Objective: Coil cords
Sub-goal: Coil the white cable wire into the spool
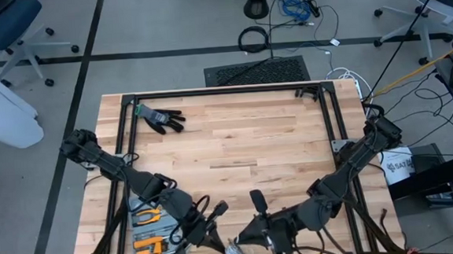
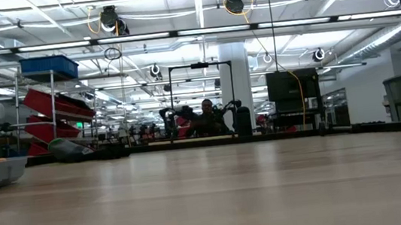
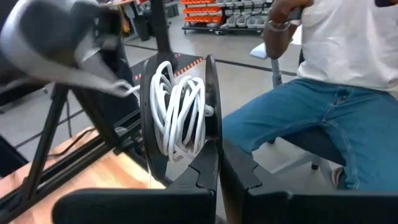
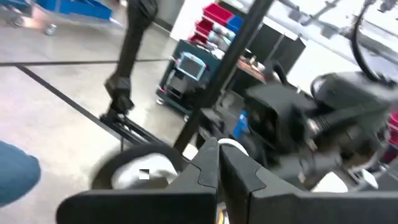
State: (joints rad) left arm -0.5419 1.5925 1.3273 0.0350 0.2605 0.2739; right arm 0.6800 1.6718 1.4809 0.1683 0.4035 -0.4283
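Observation:
Both arms reach to the table's near edge. My left gripper (image 1: pixel 213 222) (image 3: pixel 219 177) is shut on a black spool (image 3: pixel 180 118), seen edge-on, with the white cord (image 3: pixel 177 115) wound between its two discs. My right gripper (image 1: pixel 245 238) (image 4: pixel 219 163) is shut close beside it, with a bit of white cord (image 4: pixel 232 147) at its fingertips. One strand (image 3: pixel 127 90) runs from the spool toward the right arm's grey, blurred end (image 3: pixel 62 37). A round black puck with a pale centre (image 4: pixel 140 174) shows in the right wrist view. Neither gripper shows in the low view. My left gripper pinches the rim of one of the spool's discs (image 3: pixel 211 149) between its two fingers. The spool stands on edge beyond the fingertips, clear of the table. My right gripper is shut on the white cord (image 4: pixel 232 147) at its fingertips; the fingers hide the place of contact.
A black glove (image 1: pixel 161 117) lies at the table's far left. Orange-handled tools (image 1: pixel 146 234) lie by the near left edge under the left arm. A person in jeans and a white shirt (image 3: pixel 323 112) sits just past the near edge. The black frame (image 1: pixel 224 92) borders the table.

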